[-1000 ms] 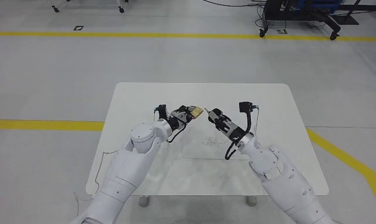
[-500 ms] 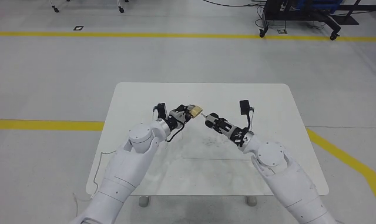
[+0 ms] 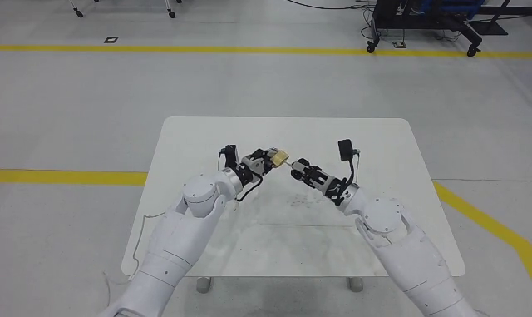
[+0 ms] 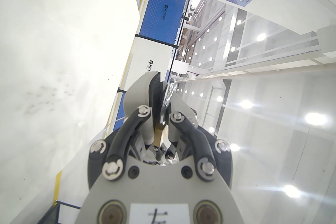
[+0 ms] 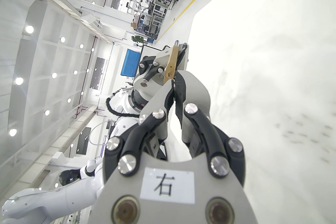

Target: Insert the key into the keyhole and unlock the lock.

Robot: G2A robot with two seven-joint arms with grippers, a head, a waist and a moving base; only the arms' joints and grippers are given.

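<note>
Above the middle of the white table (image 3: 374, 142), my left gripper (image 3: 268, 160) is shut on a brass padlock (image 3: 279, 157). Its own wrist view has the silver shackle at the gripper (image 4: 164, 80) tips and the brass body (image 4: 158, 134) deeper between the fingers. My right gripper (image 3: 294, 166) faces it from the other side, shut. In the right wrist view its tips (image 5: 174, 82) meet the padlock (image 5: 171, 63) at the keyhole end. The key sticks out from between the pads, its blade reaching the keyhole end.
Both grippers hover over the table's middle, where scuff marks (image 3: 299, 202) show on the bare surface. The table's far edge (image 3: 283, 119) lies beyond them, with open grey floor and a yellow line (image 3: 166, 48) behind it.
My right gripper has turned but hardly changed place, its tips still close to the lock's end. The left gripper with the padlock has barely shifted.
</note>
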